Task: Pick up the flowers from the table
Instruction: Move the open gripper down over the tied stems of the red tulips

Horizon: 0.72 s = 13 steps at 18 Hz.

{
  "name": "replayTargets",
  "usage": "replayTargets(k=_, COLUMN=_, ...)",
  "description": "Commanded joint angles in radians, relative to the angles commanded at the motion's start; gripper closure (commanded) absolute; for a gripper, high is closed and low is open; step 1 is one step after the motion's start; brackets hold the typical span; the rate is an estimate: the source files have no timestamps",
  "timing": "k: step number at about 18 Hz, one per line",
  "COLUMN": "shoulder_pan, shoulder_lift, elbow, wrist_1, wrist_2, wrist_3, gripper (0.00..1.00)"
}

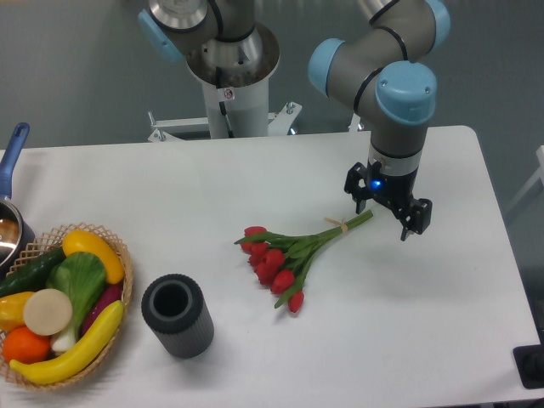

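Hand hangs with its two fingers spread wide and nothing in it, right by the stem tips of the flowers. That looks like a good spot, since the stems are thin and easy to pinch. The flowers lie flat on the surface, with the red buds pointing away from the hand and the tan band close to it. Farther off on the bud side stand a dark cup and a basket of toy food.
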Motion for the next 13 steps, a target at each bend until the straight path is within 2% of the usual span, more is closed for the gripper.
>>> replayTargets(k=4, shoulder_pan=-0.006, shoulder_lift=0.0, elbow=-0.034, wrist_1=0.012, wrist_2=-0.006, wrist_3=0.0, gripper=0.0)
replayTargets(k=8, shoulder_pan=-0.008, shoulder_lift=0.009, elbow=-0.081, wrist_1=0.015, wrist_2=-0.072, wrist_3=-0.011, gripper=0.0)
replayTargets(k=11, shoulder_pan=-0.017, shoulder_lift=0.023, elbow=-0.136, wrist_1=0.083, wrist_2=-0.071, wrist_3=-0.021, gripper=0.0)
replayTargets(k=13, shoulder_pan=-0.024, shoulder_lift=0.015, elbow=-0.141, wrist_1=0.08, wrist_2=-0.064, wrist_3=-0.014, gripper=0.0)
